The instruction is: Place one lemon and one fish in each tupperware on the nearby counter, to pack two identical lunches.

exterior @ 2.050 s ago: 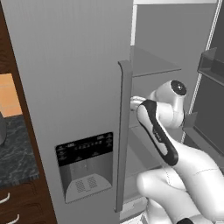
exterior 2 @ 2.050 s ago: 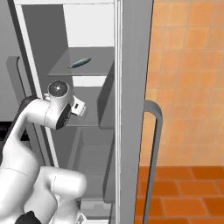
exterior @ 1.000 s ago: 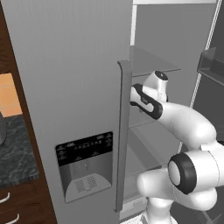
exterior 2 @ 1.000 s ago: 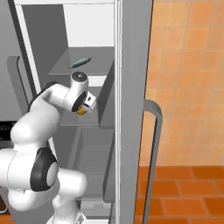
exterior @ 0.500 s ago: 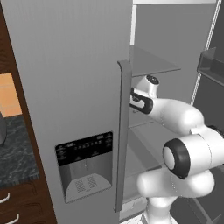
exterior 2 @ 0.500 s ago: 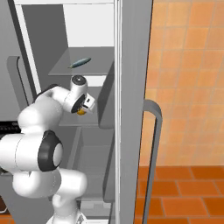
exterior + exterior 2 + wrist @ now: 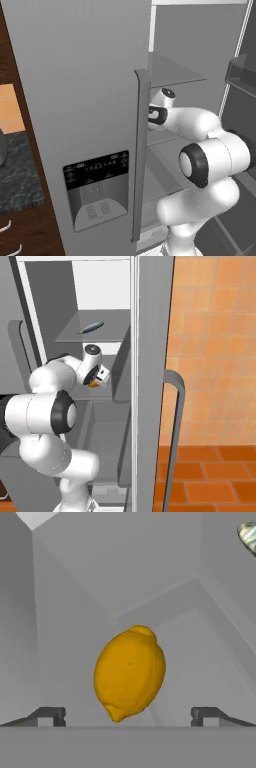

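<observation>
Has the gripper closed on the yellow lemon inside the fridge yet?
No: in the hand view the yellow lemon sits between the two dark fingertips, which stand wide apart with clear gaps either side of it.

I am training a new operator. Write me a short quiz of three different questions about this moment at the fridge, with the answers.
1. True or false: the pincer is shut on the lemon.
2. What lies on the upper shelf? A) fish B) lemon C) tupperware
3. Fill in: the lemon sits between the two open ____.

Key:
1. False; the fingers stand wide apart, not touching it.
2. A, the fish.
3. fingers.
</observation>
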Tool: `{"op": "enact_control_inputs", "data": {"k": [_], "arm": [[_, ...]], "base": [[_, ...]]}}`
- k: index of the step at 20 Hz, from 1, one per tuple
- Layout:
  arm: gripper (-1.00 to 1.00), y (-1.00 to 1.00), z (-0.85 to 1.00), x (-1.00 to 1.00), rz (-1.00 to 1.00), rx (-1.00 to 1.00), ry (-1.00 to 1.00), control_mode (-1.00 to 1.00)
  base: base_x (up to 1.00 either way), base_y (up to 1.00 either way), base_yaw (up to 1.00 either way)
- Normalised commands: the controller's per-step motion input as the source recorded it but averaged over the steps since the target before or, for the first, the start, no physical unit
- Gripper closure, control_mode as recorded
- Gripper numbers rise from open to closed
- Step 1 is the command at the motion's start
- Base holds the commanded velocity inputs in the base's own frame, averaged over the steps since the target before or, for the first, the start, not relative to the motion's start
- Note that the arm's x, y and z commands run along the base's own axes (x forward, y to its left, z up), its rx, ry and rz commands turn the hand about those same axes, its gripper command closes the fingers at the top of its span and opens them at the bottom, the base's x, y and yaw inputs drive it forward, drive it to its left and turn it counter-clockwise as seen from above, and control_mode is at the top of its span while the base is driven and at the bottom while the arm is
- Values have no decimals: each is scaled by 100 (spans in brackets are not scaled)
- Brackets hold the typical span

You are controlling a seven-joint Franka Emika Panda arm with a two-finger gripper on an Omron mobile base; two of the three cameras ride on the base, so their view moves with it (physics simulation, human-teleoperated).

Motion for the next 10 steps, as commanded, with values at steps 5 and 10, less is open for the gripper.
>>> {"op": "enact_control_inputs", "data": {"k": [5,10], "arm": [[-100,19,-28,22,-3,0,2,-100],[100,30,-38,28,-2,-3,0,-100]], "base": [[0,0,0],[0,0,0]]}}
